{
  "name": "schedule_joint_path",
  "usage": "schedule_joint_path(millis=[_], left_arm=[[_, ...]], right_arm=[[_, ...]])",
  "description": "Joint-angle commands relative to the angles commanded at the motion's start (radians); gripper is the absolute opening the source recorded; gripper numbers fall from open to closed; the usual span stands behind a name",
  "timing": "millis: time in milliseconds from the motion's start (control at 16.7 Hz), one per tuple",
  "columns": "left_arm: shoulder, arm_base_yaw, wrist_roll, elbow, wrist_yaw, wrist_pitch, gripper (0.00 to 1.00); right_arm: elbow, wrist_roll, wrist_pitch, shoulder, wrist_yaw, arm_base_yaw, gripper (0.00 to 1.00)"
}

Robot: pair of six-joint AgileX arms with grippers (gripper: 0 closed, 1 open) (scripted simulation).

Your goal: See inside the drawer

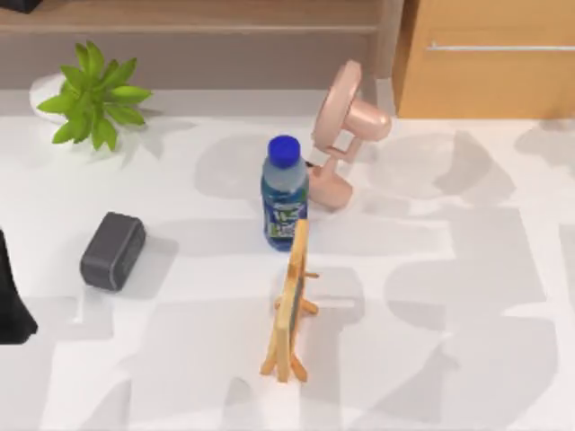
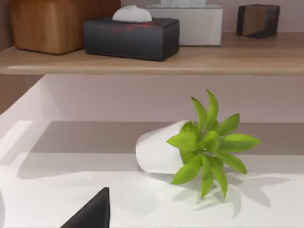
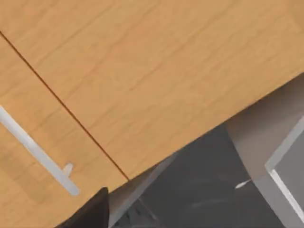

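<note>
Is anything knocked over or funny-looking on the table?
Yes. The little plant in its white pot lies tipped on its side near the table's back left, leaves pointing sideways. The bottle, fan and small wooden easel all stand upright.

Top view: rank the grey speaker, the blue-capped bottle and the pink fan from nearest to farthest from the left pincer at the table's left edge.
The left pincer sits at the table's left edge.
1. Grey speaker, on the left side, beside it.
2. Blue-capped bottle, at the table's middle.
3. Pink fan, right of the bottle, toward the back.
</note>
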Motion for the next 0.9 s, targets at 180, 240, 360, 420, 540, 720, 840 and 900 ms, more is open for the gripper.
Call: schedule_joint_path(millis=[180, 240, 360, 420, 540, 720, 840, 900], left_arm=[[0.000, 0.000, 0.000, 0.000, 0.000, 0.000, 1.00], [0.000, 0.000, 0.000, 0.000, 0.000, 0.000, 1.00], [0.000, 0.000, 0.000, 0.000, 0.000, 0.000, 1.00], [0.000, 0.000, 0.000, 0.000, 0.000, 0.000, 1.00], [0.000, 0.000, 0.000, 0.000, 0.000, 0.000, 1.00], [0.000, 0.000, 0.000, 0.000, 0.000, 0.000, 1.00], [0.000, 0.000, 0.000, 0.000, 0.000, 0.000, 1.00], [0.000, 0.000, 0.000, 0.000, 0.000, 0.000, 1.00]], right_arm=[[0.052, -0.257, 0.079, 0.125, 0.127, 0.122, 1.00], [0.066, -0.335, 0.100, 0.163, 0.166, 0.158, 1.00], [0.089, -0.466, 0.138, 0.232, 0.239, 0.223, 1.00], [0.099, -0.517, 0.153, 0.261, 0.269, 0.250, 1.00], [0.111, -0.590, 0.173, 0.297, 0.316, 0.292, 1.00], [0.116, -0.630, 0.181, 0.304, 0.343, 0.316, 1.00], [0.116, -0.630, 0.181, 0.304, 0.343, 0.316, 1.00], [0.116, -0.630, 0.181, 0.304, 0.343, 0.316, 1.00]])
